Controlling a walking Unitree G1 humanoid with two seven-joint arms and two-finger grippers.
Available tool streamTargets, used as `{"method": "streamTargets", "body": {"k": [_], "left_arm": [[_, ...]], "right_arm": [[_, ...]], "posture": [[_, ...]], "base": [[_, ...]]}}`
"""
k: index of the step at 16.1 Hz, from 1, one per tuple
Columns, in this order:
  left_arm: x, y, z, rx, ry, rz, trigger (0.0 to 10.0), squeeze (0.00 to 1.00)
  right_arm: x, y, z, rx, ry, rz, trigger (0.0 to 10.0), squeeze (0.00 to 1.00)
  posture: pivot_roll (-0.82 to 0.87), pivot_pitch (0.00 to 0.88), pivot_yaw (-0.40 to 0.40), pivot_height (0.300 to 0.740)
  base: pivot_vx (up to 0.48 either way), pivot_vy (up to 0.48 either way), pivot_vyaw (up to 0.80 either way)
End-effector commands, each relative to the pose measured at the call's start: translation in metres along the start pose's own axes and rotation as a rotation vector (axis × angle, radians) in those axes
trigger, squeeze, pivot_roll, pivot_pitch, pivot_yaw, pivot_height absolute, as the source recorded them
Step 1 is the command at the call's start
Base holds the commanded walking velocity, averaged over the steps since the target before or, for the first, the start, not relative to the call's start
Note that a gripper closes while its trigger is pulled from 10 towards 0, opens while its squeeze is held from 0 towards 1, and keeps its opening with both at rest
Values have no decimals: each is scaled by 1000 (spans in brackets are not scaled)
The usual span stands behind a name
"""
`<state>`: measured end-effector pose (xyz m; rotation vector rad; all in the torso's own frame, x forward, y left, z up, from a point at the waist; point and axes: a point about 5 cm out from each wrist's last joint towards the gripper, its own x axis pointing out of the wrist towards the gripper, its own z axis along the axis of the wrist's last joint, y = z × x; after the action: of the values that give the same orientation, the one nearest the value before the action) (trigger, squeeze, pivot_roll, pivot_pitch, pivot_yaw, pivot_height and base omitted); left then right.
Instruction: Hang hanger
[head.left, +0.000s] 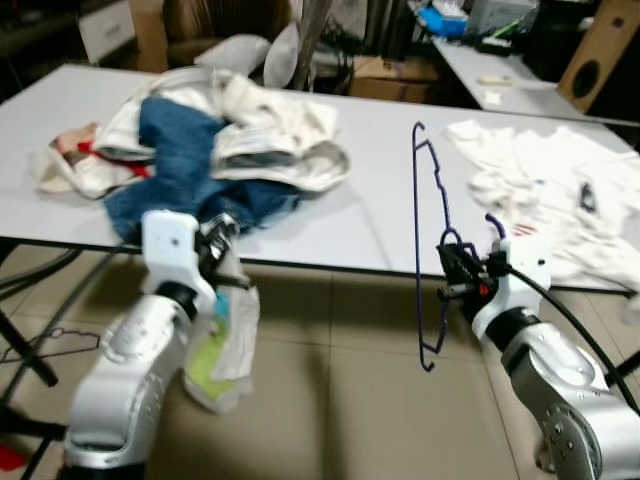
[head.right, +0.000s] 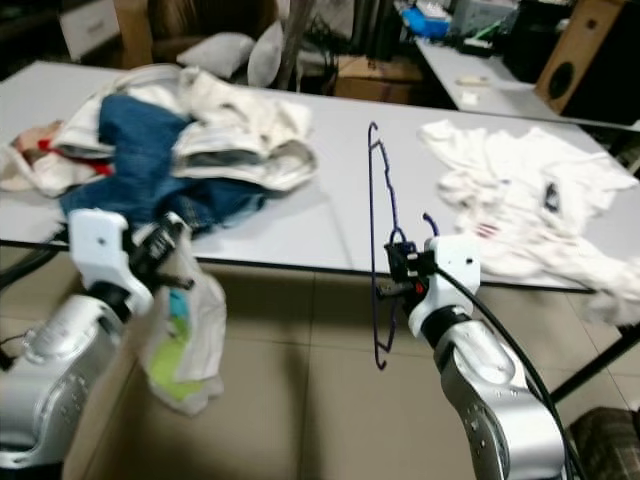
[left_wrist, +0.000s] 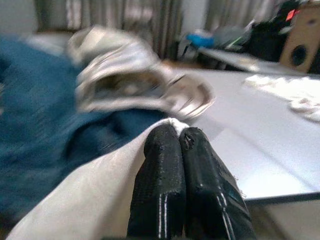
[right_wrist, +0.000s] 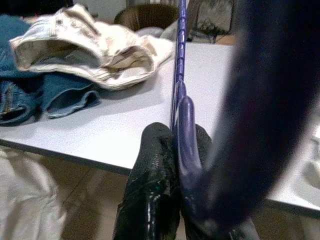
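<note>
A thin purple hanger (head.left: 422, 240) stands on end in front of the white table (head.left: 380, 215), its hook toward me. My right gripper (head.left: 452, 268) is shut on the hanger (right_wrist: 181, 112) near its neck. My left gripper (head.left: 222, 238) is shut on a pale garment (head.left: 225, 340) with green and blue print that droops below the table's front edge. In the left wrist view the black fingers (left_wrist: 175, 175) press together on the light cloth (left_wrist: 95, 195).
A heap of clothes lies on the table's left: blue jeans (head.left: 190, 165) and cream pieces (head.left: 270, 135). White shirts (head.left: 545, 190) are spread at the right. Another hanger (head.left: 50, 342) lies on the tiled floor at left. Boxes, a second table and a speaker (head.left: 600, 50) stand behind.
</note>
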<state>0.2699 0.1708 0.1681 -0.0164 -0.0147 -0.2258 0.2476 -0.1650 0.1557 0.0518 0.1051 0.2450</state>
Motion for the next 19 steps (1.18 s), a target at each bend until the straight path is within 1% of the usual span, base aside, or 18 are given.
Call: {"method": "streamTargets", "body": {"k": [1, 3, 5, 6, 7, 8, 10, 11, 12, 14, 15, 16, 17, 19], "left_arm": [[6, -12, 6, 1, -29, -76, 10000, 0], [13, -9, 11, 8, -42, -90, 10000, 0], [18, -4, 14, 3, -48, -67, 10000, 0], [19, 1, 15, -5, -52, -52, 10000, 0], [20, 2, 15, -7, -53, -48, 10000, 0], [22, 6, 17, -8, -53, -40, 10000, 0], [29, 10, 24, 6, -72, -45, 10000, 0], [31, 11, 26, 11, -79, -50, 10000, 0], [36, 13, 31, 26, -93, -58, 10000, 0], [41, 17, 38, 30, -106, -58, 10000, 0], [47, 21, 44, 33, -116, -64, 10000, 0], [50, 22, 48, 34, -128, -71, 10000, 0], [58, 21, 59, 33, -156, -101, 10000, 0], [65, 18, 72, 27, -189, -141, 10000, 0]], "right_arm": [[-2, -6, -3, 0, 8, -30, 10000, 0], [-3, -3, 0, -57, -4, 34, 10000, 0], [-4, -4, 5, -106, -16, 91, 10000, 0], [-6, -4, 9, -124, -28, 142, 10000, 0], [-7, -3, 11, -130, -32, 161, 10000, 0], [-11, 0, 17, -131, -51, 255, 10000, 0], [-20, 3, 25, -174, -58, 423, 10000, 0], [-22, 3, 26, -184, -51, 458, 10000, 0], [-29, 2, 26, -219, -14, 559, 10000, 0], [-37, 2, 26, -249, 31, 656, 10000, 0], [-43, 4, 26, -282, 100, 767, 10000, 0], [-45, 5, 25, -300, 129, 813, 10000, 0], [-47, 7, 23, -321, 183, 892, 10000, 0], [-47, 8, 21, -348, 222, 946, 10000, 0]], "posture": [[63, 0, -23, 740], [61, 0, -14, 740], [56, 0, -4, 740], [56, 0, -4, 740], [56, 0, -4, 740], [55, 0, -3, 740], [58, 0, -9, 740], [59, 0, -12, 740], [61, 0, -13, 740], [63, 0, -13, 740], [62, 0, -9, 740], [62, 0, -9, 740], [65, 0, -13, 740], [70, 0, -20, 740]], "base": [[0, 0, -800], [129, 0, -238], [289, 0, 0], [337, 0, 0], [337, 0, 0], [394, 0, 0], [412, 0, 0], [420, 0, 0], [420, 0, 0], [424, 0, 0], [420, 0, 0], [424, 0, 0], [428, 0, 0], [429, 0, 0]]}}
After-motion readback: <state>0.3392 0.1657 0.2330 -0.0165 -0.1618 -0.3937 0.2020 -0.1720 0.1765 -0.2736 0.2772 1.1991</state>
